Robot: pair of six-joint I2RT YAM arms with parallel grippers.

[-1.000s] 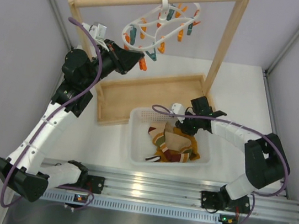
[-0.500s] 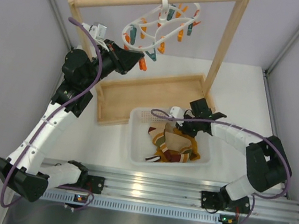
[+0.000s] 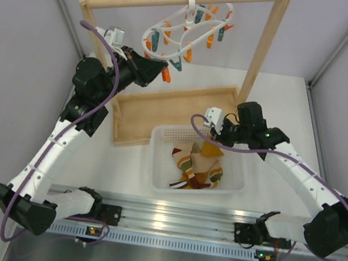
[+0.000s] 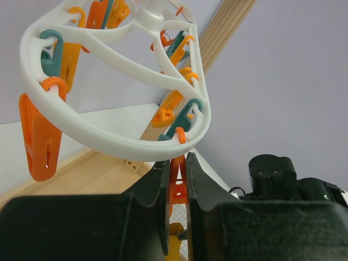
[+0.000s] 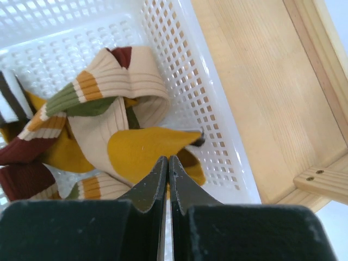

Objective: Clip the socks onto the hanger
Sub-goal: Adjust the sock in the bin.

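Note:
The white oval hanger point(image 3: 188, 32) hangs from the wooden rail with orange and teal pegs; it also fills the left wrist view point(image 4: 109, 133). My left gripper point(image 3: 163, 72) point(image 4: 176, 168) is shut on an orange peg point(image 4: 175, 182) at the hanger's near rim. My right gripper point(image 3: 214, 143) point(image 5: 167, 163) is shut on a mustard-yellow sock point(image 3: 210, 151) point(image 5: 144, 149), holding it a little above the pile. Other socks point(image 3: 191, 169) point(image 5: 103, 92), striped red, green, cream and brown, lie in the white basket point(image 3: 158, 167).
The basket's perforated wall point(image 5: 185, 81) is right beside the held sock. A shallow wooden tray point(image 3: 164, 109) point(image 5: 255, 81) lies behind the basket. The tall wooden rail frame point(image 3: 267, 46) stands over the tray, its right post near my right arm.
My right arm has risen and swung back and up over the basket's right part, lifting the yellow sock from the pile. The left arm and hanger have not moved.

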